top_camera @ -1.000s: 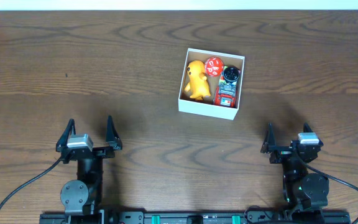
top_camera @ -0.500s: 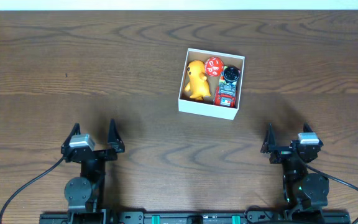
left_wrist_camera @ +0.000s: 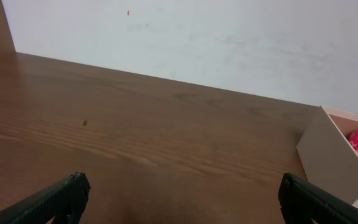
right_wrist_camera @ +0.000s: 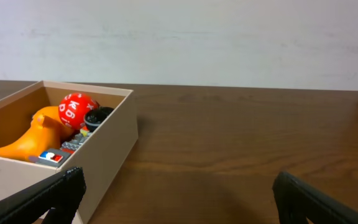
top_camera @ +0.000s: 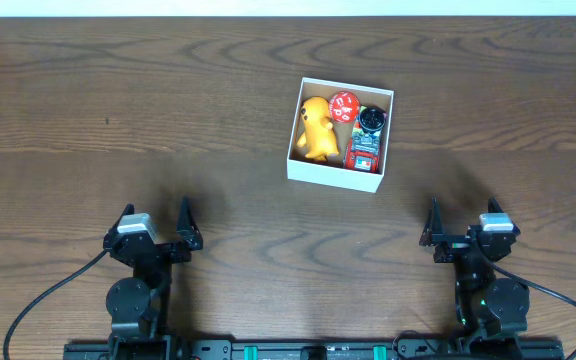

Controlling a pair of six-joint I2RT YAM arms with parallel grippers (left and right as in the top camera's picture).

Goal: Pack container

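Observation:
The container [top_camera: 334, 174] is a small white-walled box right of the table's middle. It holds a yellow duck toy [top_camera: 316, 129], a red ball with white marks [top_camera: 344, 106], a black round toy [top_camera: 371, 119] and a red and grey toy [top_camera: 364, 153]. The right wrist view shows the container [right_wrist_camera: 114, 146] with the duck [right_wrist_camera: 33, 134] and the ball [right_wrist_camera: 76, 109] inside. The left wrist view shows one container wall [left_wrist_camera: 328, 155]. My left gripper [top_camera: 154, 222] is open and empty near the front left edge. My right gripper [top_camera: 462, 220] is open and empty near the front right edge.
The dark wooden table [top_camera: 168, 110] runs to a white wall at the back [left_wrist_camera: 229, 43]. Black cables run from both arm bases at the front edge.
My left arm has drawn back a little toward the front edge and shifted slightly right. The right arm and the container have not moved.

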